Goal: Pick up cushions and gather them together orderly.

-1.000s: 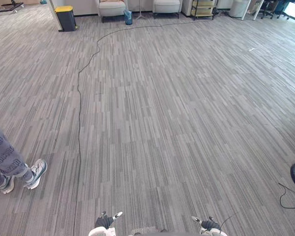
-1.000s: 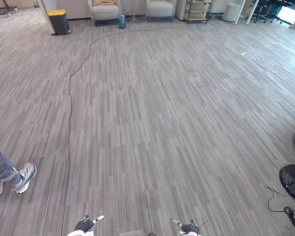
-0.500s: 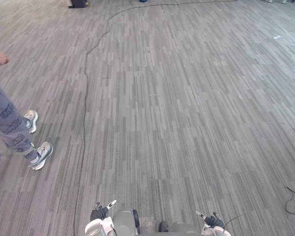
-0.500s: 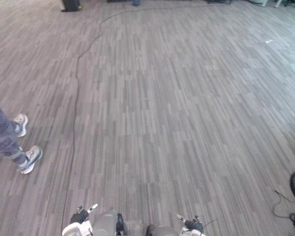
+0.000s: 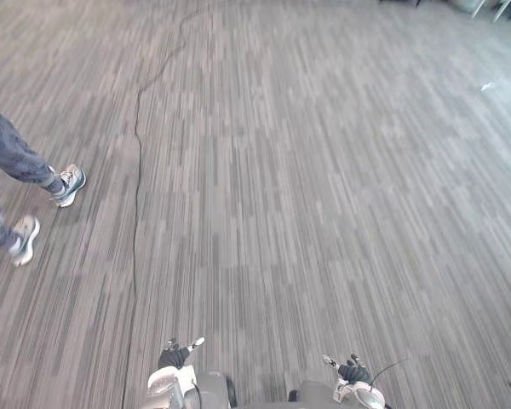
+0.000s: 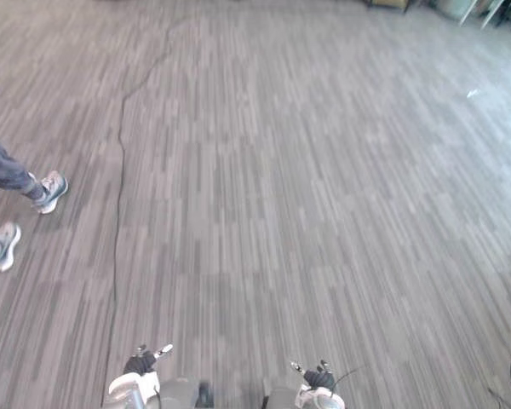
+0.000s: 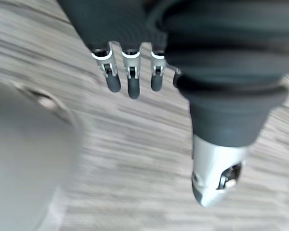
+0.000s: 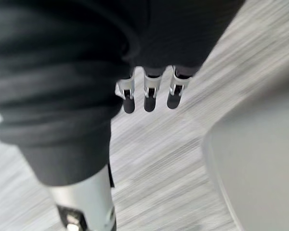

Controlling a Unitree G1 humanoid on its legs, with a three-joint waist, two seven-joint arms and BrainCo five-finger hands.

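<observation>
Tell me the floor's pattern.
Grey floor of narrow lengthwise streaks, clearest in the left eye view.

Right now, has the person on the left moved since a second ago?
Yes. The person has stepped forward along the floor cable toward its bend, keeping to its left; the shoes are now apart in stride.

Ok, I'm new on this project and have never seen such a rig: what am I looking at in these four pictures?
This is a humanoid robot. The two wide pictures come from a stereo camera on its head, looking down at the grey striped carpet; both show the same scene. At their bottom edge are the left robot hand and the right robot hand. At the left are a person's legs. The two close pictures come from wrist cameras, each looking along its own robot hand: the fingers are straight and both robot hands hold nothing.
</observation>
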